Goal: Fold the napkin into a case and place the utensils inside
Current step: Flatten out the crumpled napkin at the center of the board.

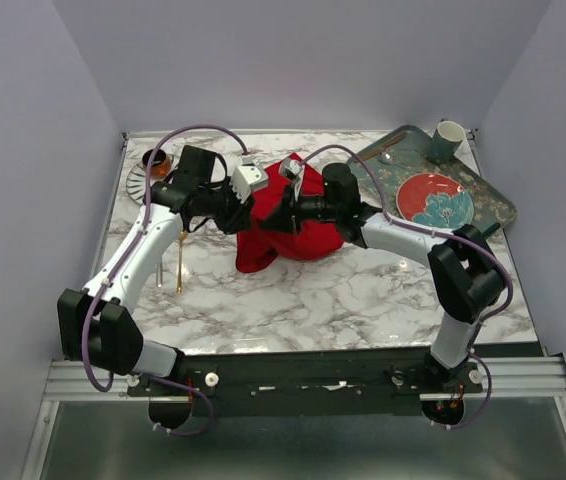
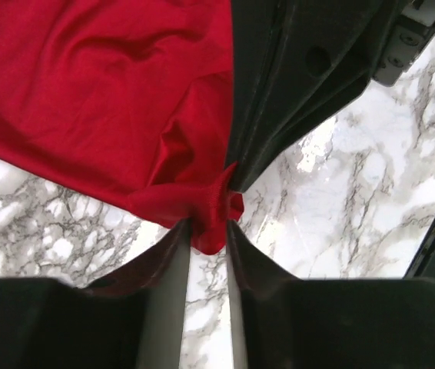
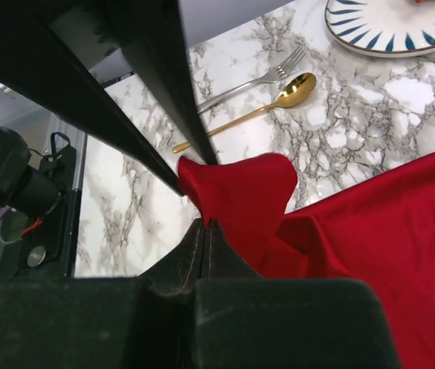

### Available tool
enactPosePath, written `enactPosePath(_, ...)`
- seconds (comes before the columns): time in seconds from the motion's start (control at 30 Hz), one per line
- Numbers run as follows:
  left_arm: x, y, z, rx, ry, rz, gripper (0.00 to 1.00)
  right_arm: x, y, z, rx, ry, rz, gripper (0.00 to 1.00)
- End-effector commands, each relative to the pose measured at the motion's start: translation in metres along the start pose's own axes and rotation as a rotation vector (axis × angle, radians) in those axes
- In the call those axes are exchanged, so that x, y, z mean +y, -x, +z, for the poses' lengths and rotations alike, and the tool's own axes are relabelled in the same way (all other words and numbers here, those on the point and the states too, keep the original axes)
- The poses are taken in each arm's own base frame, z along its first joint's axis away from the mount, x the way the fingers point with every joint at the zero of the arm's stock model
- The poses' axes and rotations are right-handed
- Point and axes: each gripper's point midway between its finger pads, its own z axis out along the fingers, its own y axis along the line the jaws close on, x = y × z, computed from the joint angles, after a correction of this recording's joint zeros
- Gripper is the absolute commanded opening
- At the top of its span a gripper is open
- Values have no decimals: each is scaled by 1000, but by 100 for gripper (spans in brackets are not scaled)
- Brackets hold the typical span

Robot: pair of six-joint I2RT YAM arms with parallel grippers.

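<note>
Far left on the overhead, a striped plate [image 1: 141, 182] sits at the back corner of the marble table [image 1: 363, 300]. Nearer the arm bases lie two thin slivers, and only the right wrist camera shows them properly: the silver fork [image 3: 257, 77] and the gold spoon [image 3: 283, 96], side by side on bare marble, clear of the cloth. Further in, the left gripper [image 2: 208, 224] is opening, its fingers a narrow slit apart, with one corner of the red napkin [image 1: 298, 240] bunched between the tips. That detail belongs to the left wrist view, since from above the arms hide it. Centre table, the napkin is a crumpled heap, no case yet. The right gripper [image 3: 206, 224] meets the left one almost tip to tip, its fingers pressed right together on a raised fold at that same corner. Over on the right, seen from above alone, is a dark tray [image 1: 493, 200] carrying a red patterned plate [image 1: 435, 198] and a green cup [image 1: 447, 140].
</note>
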Motion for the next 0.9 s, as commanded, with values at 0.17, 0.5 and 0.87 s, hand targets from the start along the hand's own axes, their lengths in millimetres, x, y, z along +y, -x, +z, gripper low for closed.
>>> enactPosePath(0.17, 4, 12, -57, -194, 250, 444, 99, 40, 4, -9, 25, 155, 90, 1)
enactPosePath(0.5, -10, -11, -47, -201, 245, 761, 91, 50, 1, -9, 73, 243, 148, 1)
enactPosePath(0.87, -24, 6, -28, -247, 197, 798, 76, 51, -2, -9, 89, 249, 155, 1)
